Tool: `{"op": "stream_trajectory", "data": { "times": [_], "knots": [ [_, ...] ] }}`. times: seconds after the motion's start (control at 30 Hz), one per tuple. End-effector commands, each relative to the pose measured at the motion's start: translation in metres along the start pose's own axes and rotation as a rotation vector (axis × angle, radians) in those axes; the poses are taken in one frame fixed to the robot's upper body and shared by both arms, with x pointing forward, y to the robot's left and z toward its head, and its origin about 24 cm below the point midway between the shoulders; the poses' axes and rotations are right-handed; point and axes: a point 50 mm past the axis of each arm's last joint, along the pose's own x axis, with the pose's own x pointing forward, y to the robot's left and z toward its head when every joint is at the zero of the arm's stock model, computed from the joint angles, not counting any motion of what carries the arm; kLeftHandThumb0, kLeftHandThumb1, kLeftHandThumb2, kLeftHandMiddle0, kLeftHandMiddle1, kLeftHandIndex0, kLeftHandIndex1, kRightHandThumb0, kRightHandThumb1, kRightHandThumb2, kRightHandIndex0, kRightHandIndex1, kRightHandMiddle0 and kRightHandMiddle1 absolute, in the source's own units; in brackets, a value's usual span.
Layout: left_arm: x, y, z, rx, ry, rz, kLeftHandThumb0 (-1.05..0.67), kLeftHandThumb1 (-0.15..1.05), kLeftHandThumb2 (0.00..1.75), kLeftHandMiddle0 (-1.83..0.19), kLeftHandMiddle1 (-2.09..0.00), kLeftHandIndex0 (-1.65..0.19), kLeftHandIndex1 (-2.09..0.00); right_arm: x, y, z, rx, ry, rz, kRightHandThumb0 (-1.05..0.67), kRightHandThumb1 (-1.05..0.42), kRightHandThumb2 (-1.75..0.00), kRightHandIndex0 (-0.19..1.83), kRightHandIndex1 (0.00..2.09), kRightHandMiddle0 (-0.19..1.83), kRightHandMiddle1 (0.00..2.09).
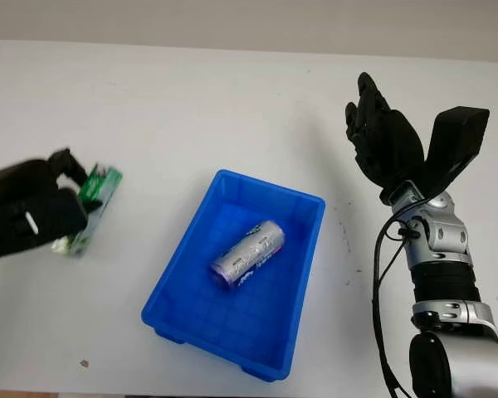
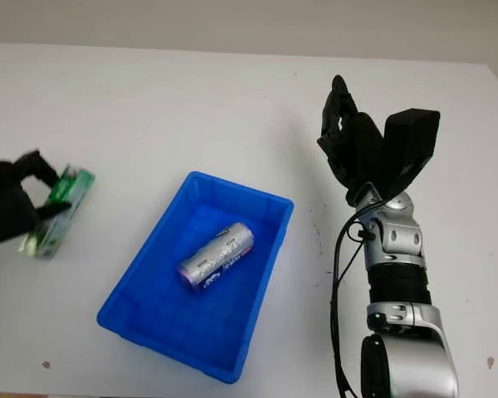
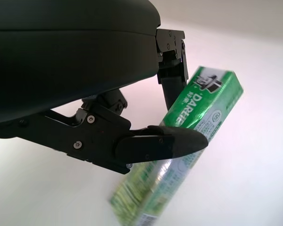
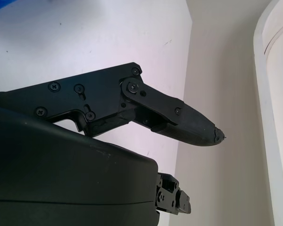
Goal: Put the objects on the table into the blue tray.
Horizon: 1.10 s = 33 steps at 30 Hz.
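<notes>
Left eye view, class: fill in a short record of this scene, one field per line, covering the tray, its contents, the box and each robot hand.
tray: blue tray, mid-table
in tray: silver can, lying on its side
box: green toothpaste box, left of the tray, outside it
left robot hand: left robot hand shut on the green toothpaste box, fingers across it
right robot hand: right robot hand open, raised right of the tray
surface: white table

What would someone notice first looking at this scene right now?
The blue tray in the middle of the white table, with a silver can lying inside. At the table's left, the left hand grips a green toothpaste box; the right hand is raised, open, at the right.
</notes>
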Motion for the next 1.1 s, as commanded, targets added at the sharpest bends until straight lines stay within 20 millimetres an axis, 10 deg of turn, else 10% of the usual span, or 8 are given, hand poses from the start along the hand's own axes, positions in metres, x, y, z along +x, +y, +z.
{"op": "stream_trajectory", "data": {
  "times": [0.0, 0.4, 1.07],
  "knots": [
    [-0.002, 0.025, 0.019, -0.013, -0.070, 0.091, -0.42, 1.05, 0.46, -0.53, -2.09, -0.18, -2.09, 0.000, -0.003, 0.006, -0.020, -0.015, -0.008, -0.68, -1.05, -0.83, -0.19, 0.00, -0.19, 0.00],
    [0.002, 0.069, 0.083, -0.065, -0.321, 0.120, -0.42, 1.05, 0.39, -0.75, -2.09, -0.55, -2.09, 0.000, 0.003, 0.000, -0.006, -0.003, -0.032, -0.68, -1.05, -0.83, -0.19, 0.00, -0.19, 0.00],
    [-0.004, -0.008, 0.122, -0.242, -0.358, -0.621, -0.43, 1.05, 0.47, -0.96, -2.09, -0.75, -2.09, -0.004, 0.006, -0.006, -0.001, -0.002, -0.058, -0.66, -1.05, -0.81, -0.19, 0.00, -0.19, 0.00]
  ]
}}
